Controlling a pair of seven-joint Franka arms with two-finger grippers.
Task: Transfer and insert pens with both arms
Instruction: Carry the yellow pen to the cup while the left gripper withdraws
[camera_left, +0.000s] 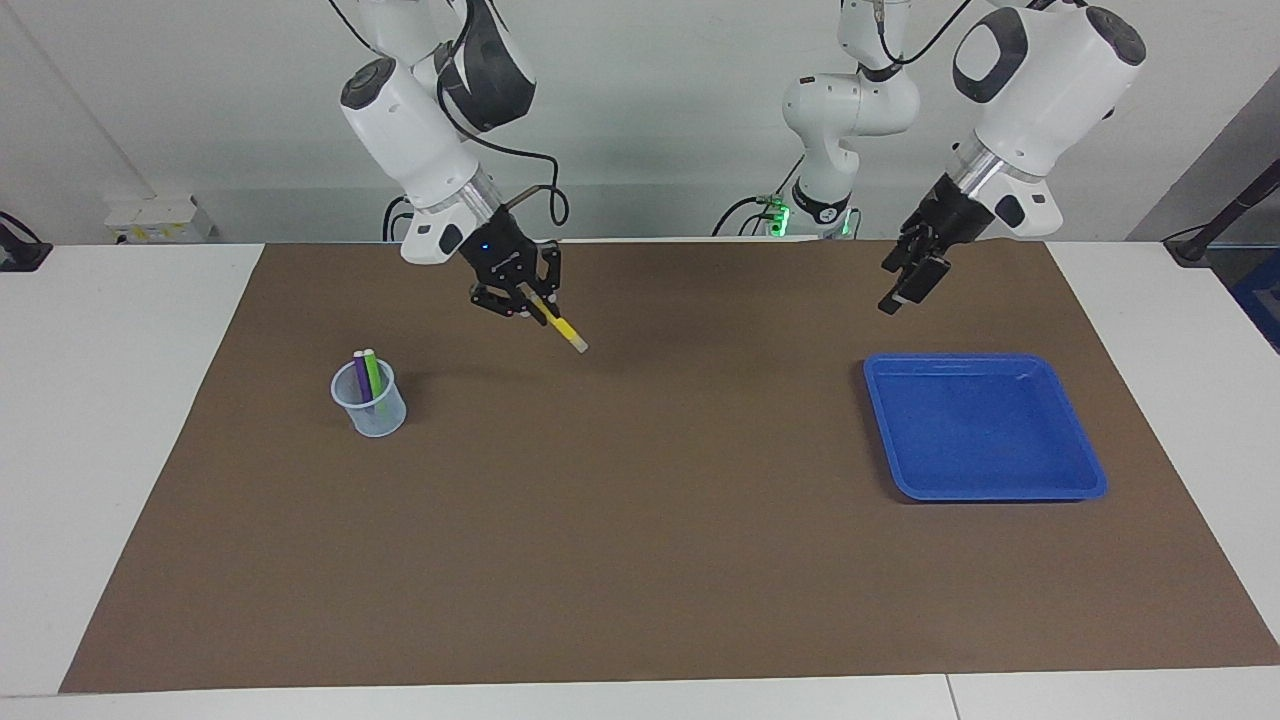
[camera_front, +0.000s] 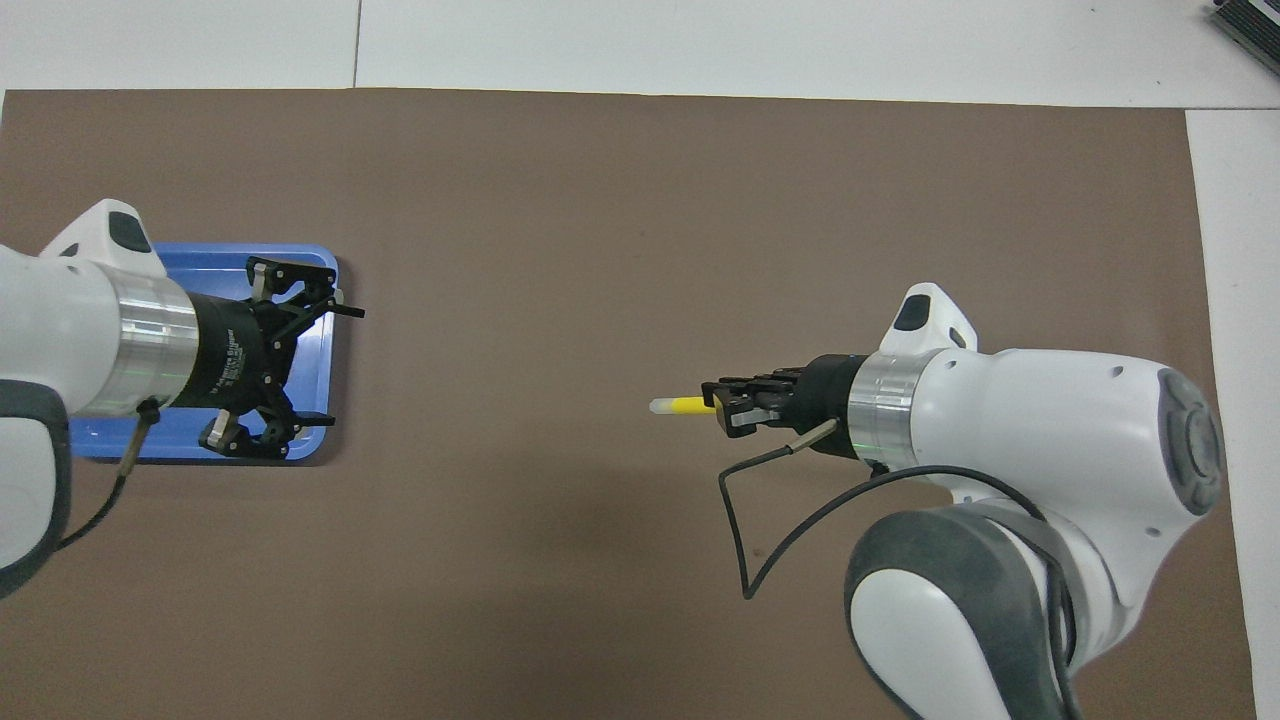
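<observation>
My right gripper (camera_left: 533, 305) (camera_front: 725, 408) is shut on the yellow pen (camera_left: 566, 333) (camera_front: 683, 405), which slants down with its pale cap end lowest. It hangs in the air over the brown mat, between the cup and the table's middle. A clear plastic cup (camera_left: 371, 405) stands toward the right arm's end, with the purple pen (camera_left: 361, 378) and the green pen (camera_left: 373, 373) upright in it. In the overhead view the right arm hides the cup. My left gripper (camera_left: 908, 285) (camera_front: 335, 366) is open and holds nothing, raised over the blue tray's inner edge.
A blue tray (camera_left: 985, 430) (camera_front: 215, 258) lies toward the left arm's end with nothing in it. The brown mat (camera_left: 640, 520) covers most of the white table. A black cable (camera_front: 740, 520) loops off the right wrist.
</observation>
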